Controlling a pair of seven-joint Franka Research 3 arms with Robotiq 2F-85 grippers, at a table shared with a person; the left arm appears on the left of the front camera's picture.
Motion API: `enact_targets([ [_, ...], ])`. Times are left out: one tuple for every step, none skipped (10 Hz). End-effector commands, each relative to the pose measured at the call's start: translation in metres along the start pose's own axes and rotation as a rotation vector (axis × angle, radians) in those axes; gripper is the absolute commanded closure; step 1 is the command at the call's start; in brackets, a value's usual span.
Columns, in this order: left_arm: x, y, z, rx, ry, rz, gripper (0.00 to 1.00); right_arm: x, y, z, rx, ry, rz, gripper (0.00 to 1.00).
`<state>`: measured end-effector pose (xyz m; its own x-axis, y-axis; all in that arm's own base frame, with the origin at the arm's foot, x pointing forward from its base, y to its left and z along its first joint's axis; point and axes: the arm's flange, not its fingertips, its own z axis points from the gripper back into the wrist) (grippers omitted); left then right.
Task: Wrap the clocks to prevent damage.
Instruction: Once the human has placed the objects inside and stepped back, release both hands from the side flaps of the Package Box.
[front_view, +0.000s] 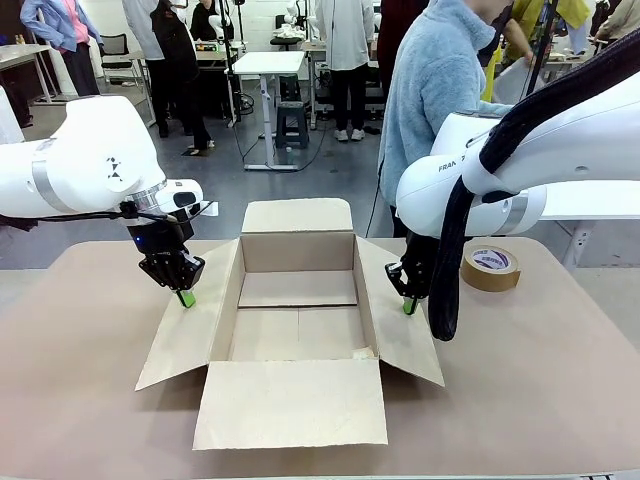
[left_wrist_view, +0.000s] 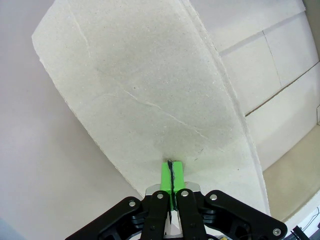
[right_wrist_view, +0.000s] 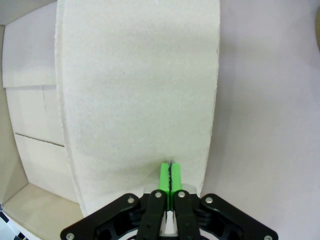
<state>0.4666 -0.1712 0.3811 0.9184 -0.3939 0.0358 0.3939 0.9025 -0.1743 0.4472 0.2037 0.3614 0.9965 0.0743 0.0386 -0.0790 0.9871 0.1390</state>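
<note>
Grey floor, a white desk, a dark stool beside it, people farther back.

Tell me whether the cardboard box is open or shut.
Open: the box has all four flaps folded outward, and its bare floor shows inside.

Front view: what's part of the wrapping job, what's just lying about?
In use: cardboard box, open; left end effector, shut, on left flap; right end effector, shut, on right flap.
Lying about: tape roll, right of box.
</note>
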Motion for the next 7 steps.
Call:
enact_targets([
  [0.0009, 0.0007, -0.0002, 0.021, -0.009, 0.015, 1.0, -0.0004, 0.0008, -0.0006, -0.006, -0.001, -0.015, 1.0],
  [0.0009, 0.0007, -0.0002, 0.021, -0.009, 0.015, 1.0, -0.0004, 0.0008, -0.0006, -0.006, -0.001, -0.015, 1.0],
  [0.0009, 0.0007, -0.0002, 0.021, -0.009, 0.015, 1.0, -0.0004, 0.0008, -0.0006, -0.006, -0.001, -0.015, 1.0],
  [0.0009, 0.0007, -0.0002, 0.021, -0.009, 0.015, 1.0, -0.0004, 0.0008, -0.0006, -0.006, -0.001, -0.015, 1.0],
  [0.0009, 0.0007, -0.0002, 0.021, -0.009, 0.015, 1.0, -0.0004, 0.0008, -0.0006, -0.006, -0.001, -0.015, 1.0],
  [0.0009, 0.0007, -0.0002, 0.021, -0.009, 0.015, 1.0, -0.0004, 0.0008, -0.0006, -0.006, -0.001, -0.015, 1.0],
  [0.0009, 0.0007, -0.0002, 0.021, -0.009, 0.015, 1.0, -0.0004, 0.0008, -0.0006, -0.006, -0.001, -0.015, 1.0],
])
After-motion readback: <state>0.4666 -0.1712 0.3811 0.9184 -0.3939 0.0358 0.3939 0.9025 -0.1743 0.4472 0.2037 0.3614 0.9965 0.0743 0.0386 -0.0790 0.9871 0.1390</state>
